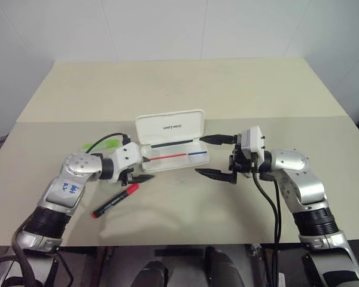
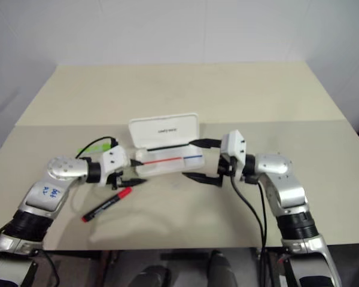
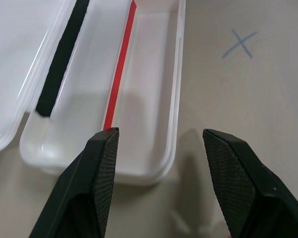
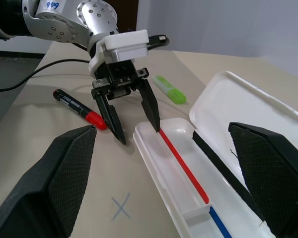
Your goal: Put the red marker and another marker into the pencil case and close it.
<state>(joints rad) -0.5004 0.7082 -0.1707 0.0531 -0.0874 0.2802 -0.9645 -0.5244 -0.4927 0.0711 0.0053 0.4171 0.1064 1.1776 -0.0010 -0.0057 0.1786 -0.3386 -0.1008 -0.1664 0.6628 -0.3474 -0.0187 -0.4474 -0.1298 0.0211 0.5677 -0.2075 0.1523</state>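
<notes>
The white pencil case (image 1: 198, 156) lies open at the table's middle, its lid (image 1: 170, 127) tilted back and its tray (image 3: 178, 99) holding no marker. The red marker (image 1: 115, 201) lies flat on the table, in front and to the left of the case. The light-green marker (image 4: 170, 89) lies behind my left arm. My left gripper (image 1: 145, 170) is open and empty at the tray's left end, one finger (image 3: 105, 163) over the rim. At the tray's right end my right gripper (image 1: 199, 155) stands wide open, pointing left, with nothing in it.
A blue X mark (image 4: 120, 208) is drawn on the beige table (image 1: 185, 84) in front of the case. A black cable (image 1: 102, 140) loops behind the left wrist. A white wall stands beyond the table's far edge.
</notes>
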